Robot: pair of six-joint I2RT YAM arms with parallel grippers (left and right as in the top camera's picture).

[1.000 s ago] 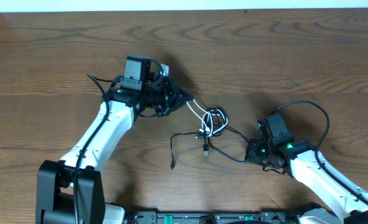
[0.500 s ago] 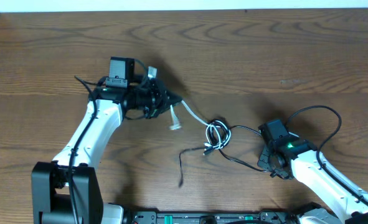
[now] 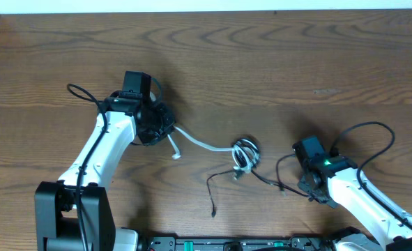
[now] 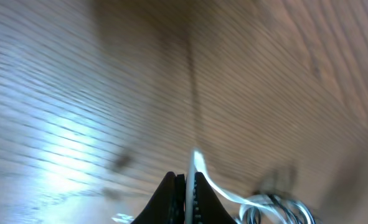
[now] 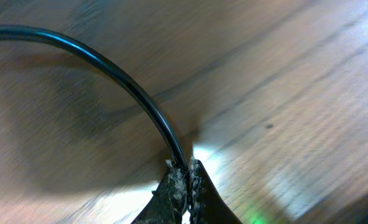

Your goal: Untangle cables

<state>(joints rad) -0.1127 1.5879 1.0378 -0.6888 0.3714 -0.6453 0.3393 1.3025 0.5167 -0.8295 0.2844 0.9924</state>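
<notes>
Nearest us, our right claw (image 5: pixel 185 177) pinches the thin, glossy black cord (image 3: pixel 211 192), whose loose end trails on the wood-grain tabletop (image 3: pixel 317 63). Midway, both cords bunch in a small tight coil (image 3: pixel 244 150), so we judge the untangling unfinished. Farther off, our left claw (image 4: pixel 187 186) grips the smooth white cord (image 3: pixel 199 144), drawn fairly straight.

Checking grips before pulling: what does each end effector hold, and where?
Left end effector: white cable, near its plug end. Right end effector: black cable, right of the tangle.
</notes>
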